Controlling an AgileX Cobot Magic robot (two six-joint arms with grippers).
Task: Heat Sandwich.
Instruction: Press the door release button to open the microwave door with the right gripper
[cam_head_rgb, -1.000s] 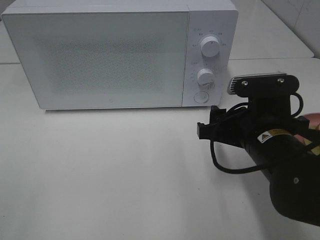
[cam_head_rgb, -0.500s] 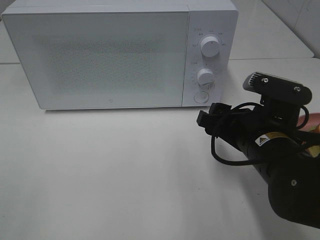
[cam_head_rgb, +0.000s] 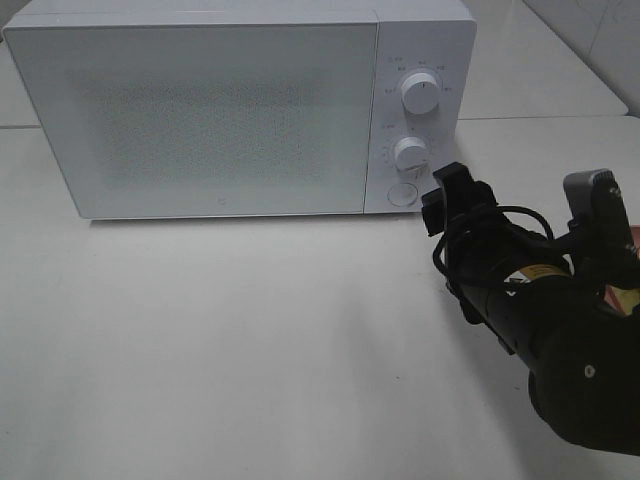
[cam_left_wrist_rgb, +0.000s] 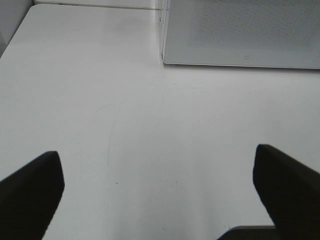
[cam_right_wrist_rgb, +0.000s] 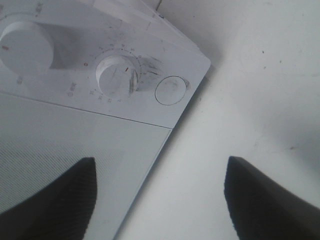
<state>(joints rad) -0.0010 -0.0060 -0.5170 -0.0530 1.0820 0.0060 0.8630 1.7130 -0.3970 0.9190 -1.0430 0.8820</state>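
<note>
The sandwich is out of view. The white microwave (cam_head_rgb: 220, 110) stands at the back of the table with its door shut. My right gripper (cam_head_rgb: 445, 196) hovers just right of the round button (cam_head_rgb: 403, 194) under the two knobs. In the right wrist view the gripper (cam_right_wrist_rgb: 160, 200) is open with nothing between its fingers, and the button (cam_right_wrist_rgb: 170, 90) and lower knob (cam_right_wrist_rgb: 116, 75) lie ahead. My left gripper (cam_left_wrist_rgb: 160, 200) is open over bare table, with the microwave's front corner (cam_left_wrist_rgb: 165, 57) ahead of it.
The upper knob (cam_head_rgb: 420, 92) and lower knob (cam_head_rgb: 411, 153) sit on the control panel. A sliver of pink and yellow (cam_head_rgb: 630, 292) shows behind the right arm at the right edge, too hidden to identify. White tabletop (cam_head_rgb: 230, 340) spreads in front of the microwave.
The right arm has rolled its wrist and swung up and right, bringing the fingertips close to the microwave's round button. The jaws narrowed slightly. The left gripper is unchanged.
</note>
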